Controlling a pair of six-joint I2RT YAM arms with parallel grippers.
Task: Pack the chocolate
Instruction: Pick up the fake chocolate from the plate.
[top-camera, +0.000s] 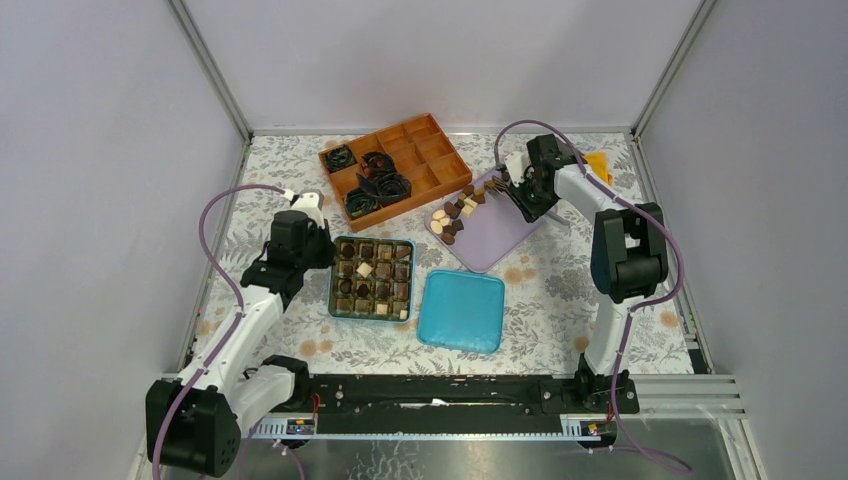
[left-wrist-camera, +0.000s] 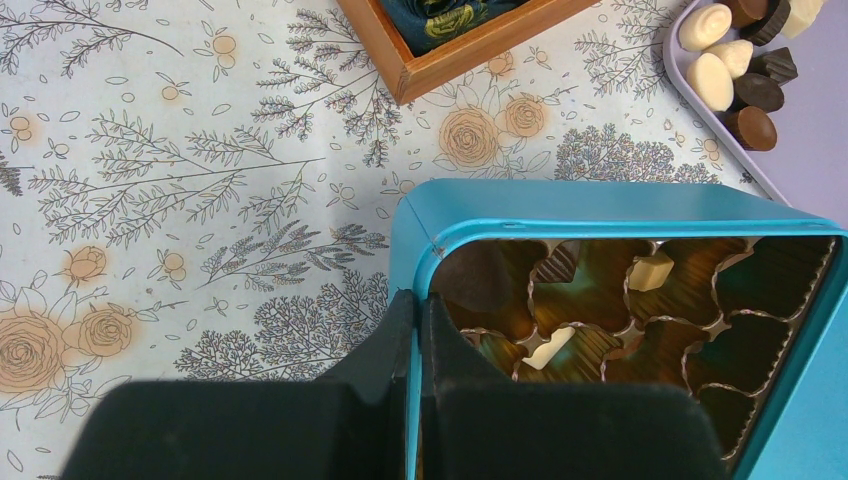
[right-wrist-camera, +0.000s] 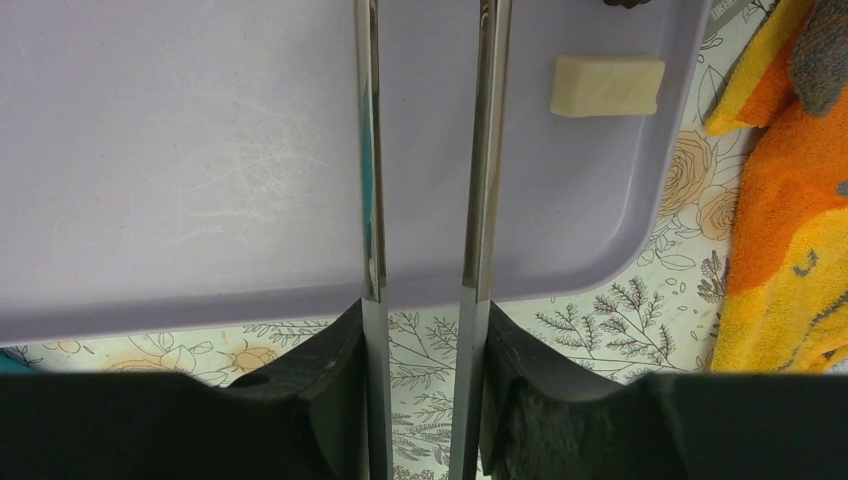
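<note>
The tongs (right-wrist-camera: 488, 150) run off the top of the right wrist view, so their tips are cut off there. From above they are too small to tell whether they hold anything. The right gripper (right-wrist-camera: 425, 345) is clamped on the tongs' two steel arms, which stand slightly apart over the purple tray (right-wrist-camera: 180, 150). One cream chocolate (right-wrist-camera: 607, 85) lies near the tray's right rim, and an orange cloth (right-wrist-camera: 790, 230) lies just past that rim, cut by the frame. The left gripper (left-wrist-camera: 415, 340) is closed on the left wall of the tin (left-wrist-camera: 600, 205), one finger outside and one inside, and its fingers hide the tin's near part. That view shows only a few cells, with dark and cream pieces in gold liners. The overhead alone shows most of the tin's cells filled and more chocolate clustered at the tray's left end. It also shows the lid (top-camera: 461, 310) lying just right of the tin and the box (top-camera: 432, 150) of rolled dark cloths behind it. Bare table (top-camera: 560, 290) lies right of the lid and left of the tin.
</note>
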